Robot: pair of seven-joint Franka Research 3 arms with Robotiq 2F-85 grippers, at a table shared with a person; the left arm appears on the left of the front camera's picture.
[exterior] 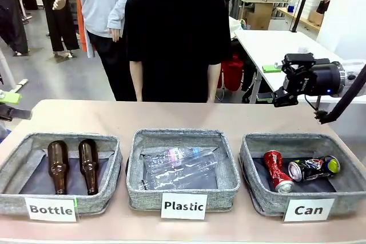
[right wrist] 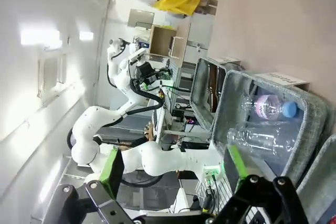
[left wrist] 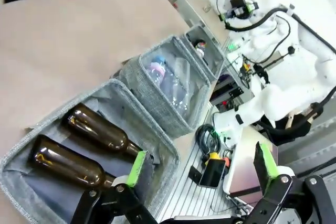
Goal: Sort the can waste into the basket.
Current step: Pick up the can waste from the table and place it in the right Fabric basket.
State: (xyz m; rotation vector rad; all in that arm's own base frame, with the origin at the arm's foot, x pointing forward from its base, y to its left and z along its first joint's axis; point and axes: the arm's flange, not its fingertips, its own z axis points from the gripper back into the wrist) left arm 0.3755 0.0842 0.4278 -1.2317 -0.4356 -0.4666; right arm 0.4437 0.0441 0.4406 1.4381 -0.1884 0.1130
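Both cans lie inside the grey basket [exterior: 255, 190] labelled "Can" at the front right: a dented red can [exterior: 276, 170] on the left and a dark can [exterior: 313, 168] with a yellow-green mark on its side next to it. My right gripper [exterior: 286, 79] hovers open and empty well above and behind this basket, pointing left. In its own view, the right gripper [right wrist: 173, 169] has its green pads spread wide. My left gripper [exterior: 14, 106] sits at the far left edge, above the table. The left wrist view shows the left gripper [left wrist: 201, 169] open, with the Can basket [left wrist: 210, 61] far off.
A "Bottle" basket [exterior: 111, 175] at the front left holds two brown glass bottles [exterior: 57, 167]. The middle "Plastic" basket [exterior: 136, 178] holds clear plastic bottles [exterior: 180, 167]. A person in black [exterior: 177, 32] stands at the far side, arms down. Bare tabletop [exterior: 171, 115] lies behind the baskets.
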